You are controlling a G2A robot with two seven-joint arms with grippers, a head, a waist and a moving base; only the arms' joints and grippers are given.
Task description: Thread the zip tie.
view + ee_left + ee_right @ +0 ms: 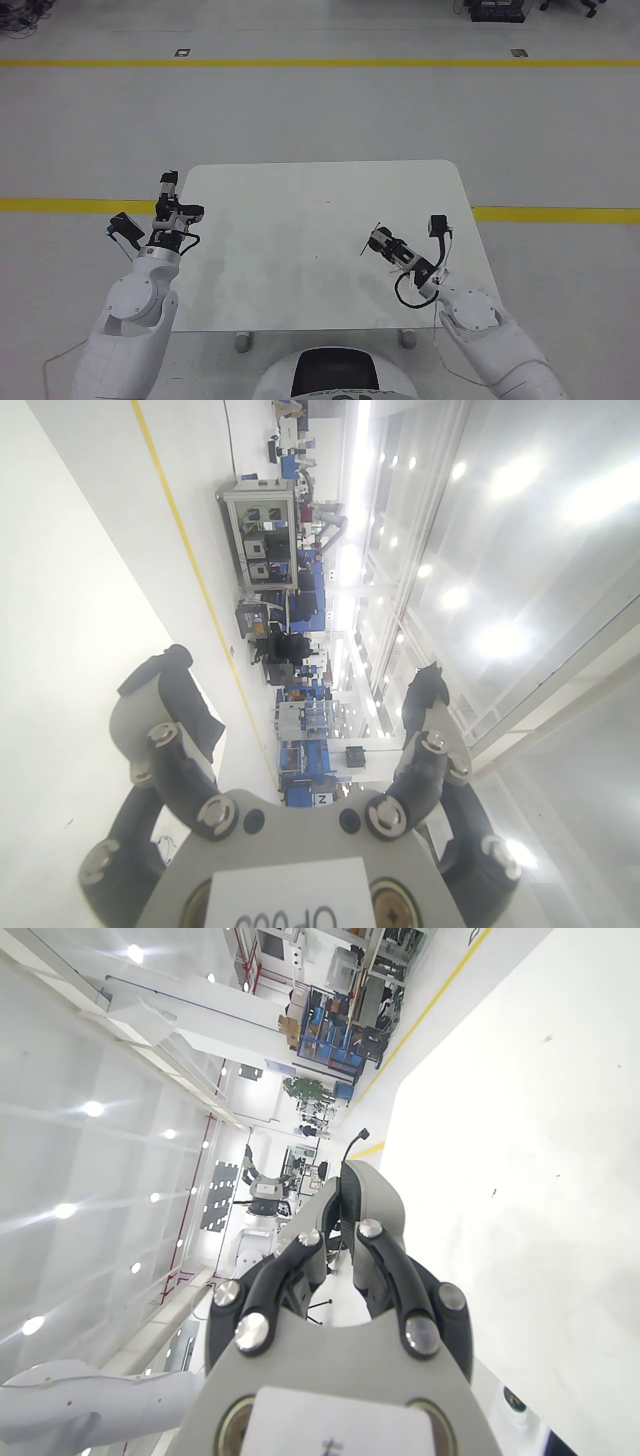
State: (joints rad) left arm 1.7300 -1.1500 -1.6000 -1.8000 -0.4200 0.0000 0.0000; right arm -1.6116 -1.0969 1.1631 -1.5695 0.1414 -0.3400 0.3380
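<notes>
My right gripper (pixel 381 240) hovers over the right part of the white table (pixel 310 200), shut on a thin black zip tie (pixel 378 228). In the right wrist view the zip tie (pixel 353 1146) sticks out past the closed fingertips (pixel 350 1178), curving to a small square head, and the rest of the strap is hidden between the pads. My left gripper (pixel 181 200) is at the table's left edge. Its fingers (pixel 160 690) stand wide apart with nothing between them, pointing away from the robot toward the room.
The table top (pixel 525 1128) carries nothing but a few small dark specks. Yellow floor lines (pixel 320 63) run behind and beside the table. Workstations and shelving stand far off in the room.
</notes>
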